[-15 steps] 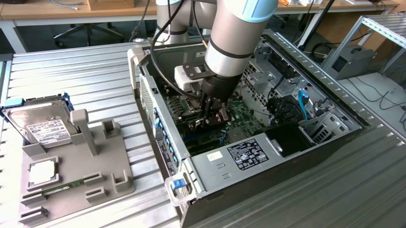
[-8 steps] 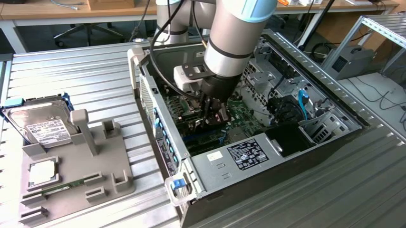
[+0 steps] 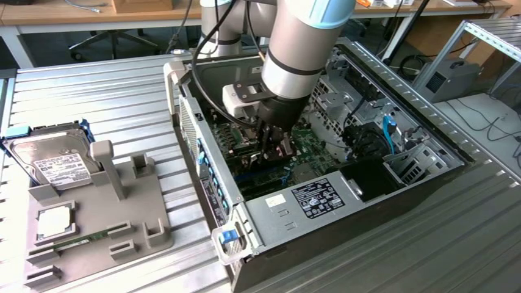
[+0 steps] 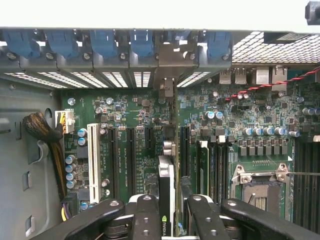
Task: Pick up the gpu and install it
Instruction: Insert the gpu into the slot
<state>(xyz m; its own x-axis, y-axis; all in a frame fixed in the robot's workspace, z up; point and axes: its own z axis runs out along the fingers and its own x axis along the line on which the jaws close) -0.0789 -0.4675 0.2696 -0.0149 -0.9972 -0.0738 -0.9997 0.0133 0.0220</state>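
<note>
While claw (image 4: 168, 210) grips gpu (image 4: 166, 175), edge-on, faces unseen

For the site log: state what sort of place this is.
Probably a robotics lab workbench: an open computer case on a ribbed metal table, a grey fixture holding a hard drive, an office chair behind.

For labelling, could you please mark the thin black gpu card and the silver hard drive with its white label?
gpu (image 4: 166, 190), wrist view, the edge facing the camera.
hard drive (image 3: 60, 167), exterior view, its white label.

Thin gpu (image 4: 166, 180), upright on edge in the gripper (image 4: 171, 206), over the green motherboard (image 4: 140, 131).
</note>
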